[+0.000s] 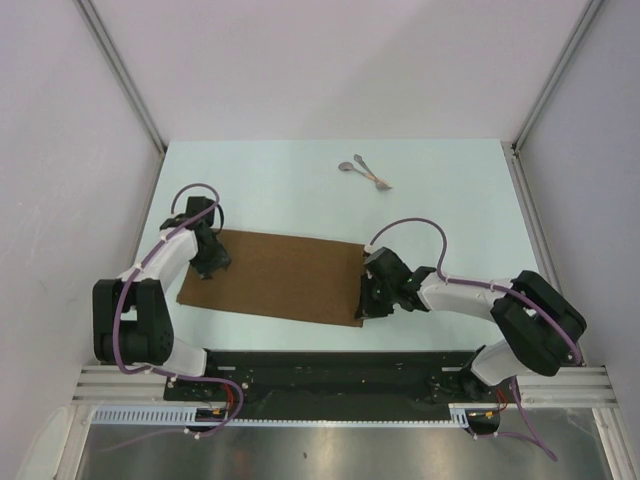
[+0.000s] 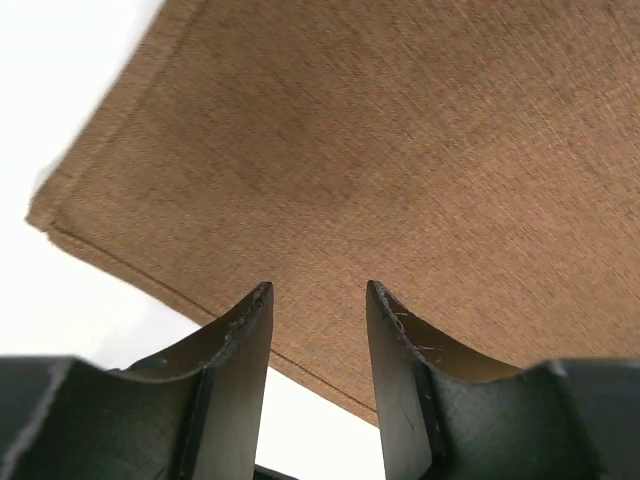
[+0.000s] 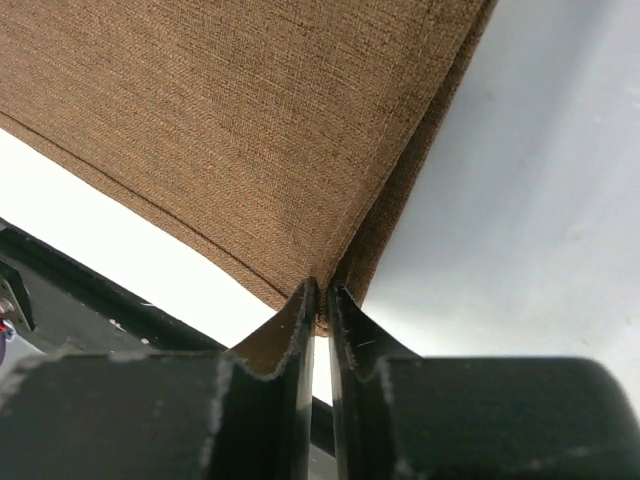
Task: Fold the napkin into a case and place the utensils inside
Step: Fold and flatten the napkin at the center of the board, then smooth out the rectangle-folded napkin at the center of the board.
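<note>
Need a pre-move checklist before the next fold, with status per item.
1. Is the right gripper pinching the napkin: ok, jaws closed on its near right corner.
2. Is the left gripper gripping the left edge: not ok, jaws open over the cloth.
3. Is the napkin flat on the table: ok, no bunching in the top view.
4. Are the utensils clear of the fold: ok, at the far side, apart from the cloth.
5. How many layers the right pinch holds: cannot tell.
</note>
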`<state>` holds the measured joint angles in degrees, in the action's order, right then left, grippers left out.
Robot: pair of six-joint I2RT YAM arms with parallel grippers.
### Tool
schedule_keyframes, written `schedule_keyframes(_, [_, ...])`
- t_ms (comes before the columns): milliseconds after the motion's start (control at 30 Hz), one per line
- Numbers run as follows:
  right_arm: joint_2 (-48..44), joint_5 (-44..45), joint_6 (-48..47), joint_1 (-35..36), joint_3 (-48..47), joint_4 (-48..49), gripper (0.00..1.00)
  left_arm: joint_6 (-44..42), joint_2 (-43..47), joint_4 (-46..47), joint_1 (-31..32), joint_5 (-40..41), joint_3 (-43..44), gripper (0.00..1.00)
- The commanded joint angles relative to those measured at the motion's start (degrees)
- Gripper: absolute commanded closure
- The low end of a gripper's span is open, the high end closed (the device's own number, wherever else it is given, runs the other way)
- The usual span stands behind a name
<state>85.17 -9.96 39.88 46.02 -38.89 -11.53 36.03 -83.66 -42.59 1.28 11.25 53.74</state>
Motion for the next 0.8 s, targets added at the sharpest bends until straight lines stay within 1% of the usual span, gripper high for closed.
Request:
schedule_keyframes(0, [-2.4, 2.1, -0.2, 0.2, 0.4, -2.4, 0.82, 0.8, 1.2, 3.5, 0.4, -3.1, -0.4, 0.53])
schedule_keyframes(33, [-2.5, 1.9, -0.2, 0.4, 0.3, -2.4, 0.67, 0.6, 1.4, 3.5, 0.4, -2.5, -0.2, 0.52])
schedule_keyframes(133, [-4.1, 1.9, -2.3, 0.6, -1.1, -4.9, 0.48, -1.1, 1.7, 3.7, 0.4, -2.5, 1.5, 0.5])
schedule_keyframes(200, [-6.7, 6.2, -4.8, -1.0, -2.3, -9.3, 0.44, -2.3, 1.8, 5.1, 0.3, -4.1, 3.0, 0.5])
schedule_keyframes(233, [-9.1, 8.8, -7.2, -2.2, -2.6, -10.3, 0.36, -3.2, 1.6, 6.4, 0.2, -7.3, 3.7, 0.5])
schedule_keyframes(267, [-10.2, 8.9, -8.5, -5.3, -2.3, -9.0, 0.32, -3.7, 1.2, 8.6, 0.2, -8.9, 4.0, 0.5])
schedule_keyframes(300, [-10.5, 7.9, -10.2, -7.2, -2.4, -5.3, 0.29, -3.9, 0.5, 9.8, 0.0, -10.4, 4.3, 0.5])
schedule_keyframes(333, [-9.3, 3.8, -10.7, -9.1, -3.3, -3.7, 0.28, -4.3, -1.3, 10.9, -0.9, -13.1, 4.9, 0.51])
schedule_keyframes(367, [-8.1, 1.5, -11.0, -12.4, -4.3, -1.8, 0.28, -4.4, -2.6, 12.9, -1.0, -18.0, 5.3, 0.53])
schedule_keyframes(400, [-6.7, -0.3, -11.2, -13.2, -5.9, 0.0, 0.28, -4.3, -3.8, 13.7, -2.9, -20.3, 5.8, 0.55])
schedule_keyframes(433, [-3.0, -2.2, -11.4, -13.8, -9.3, 2.3, 0.29, -4.0, -4.8, 14.4, -4.3, -21.4, 6.6, 0.58])
schedule_keyframes(467, [-1.2, -3.0, -11.4, -13.9, -11.4, 3.3, 0.3, -3.9, -6.8, 15.1, -4.7, -22.9, 7.2, 0.59])
schedule_keyframes(500, [0.9, -4.2, -11.7, -14.2, -13.2, 5.4, 0.35, -3.7, -7.7, 16.2, -5.2, -23.7, 7.6, 0.6])
schedule_keyframes(533, [2.7, -6.7, -11.3, -14.3, -16.0, 6.6, 0.38, -3.7, -8.7, 17.0, -5.9, -25.0, 8.6, 0.62])
schedule_keyframes(567, [6.5, -8.3, -11.0, -14.6, -17.4, 7.7, 0.43, -3.6, -10.5, 17.7, -6.2, -28.3, 9.2, 0.63])
schedule_keyframes(600, [8.1, -10.2, -10.5, -15.3, -18.3, 10.4, 0.48, -3.3, -11.6, 18.2, -6.5, -28.9, 9.8, 0.64])
schedule_keyframes(633, [9.7, -13.0, -9.2, -15.6, -20.1, 10.9, 0.53, -3.2, -12.7, 18.4, -6.7, -29.4, 11.0, 0.67])
schedule_keyframes(700, [14.5, -14.9, -8.6, -16.4, -22.3, 14.6, 0.68, -2.7, -15.4, 19.2, -6.6, -30.8, 11.8, 0.68])
schedule_keyframes(767, [17.3, -16.4, -8.9, -17.2, -24.9, 14.8, 0.78, -1.9, -17.1, 20.5, -7.0, -31.9, 12.2, 0.69])
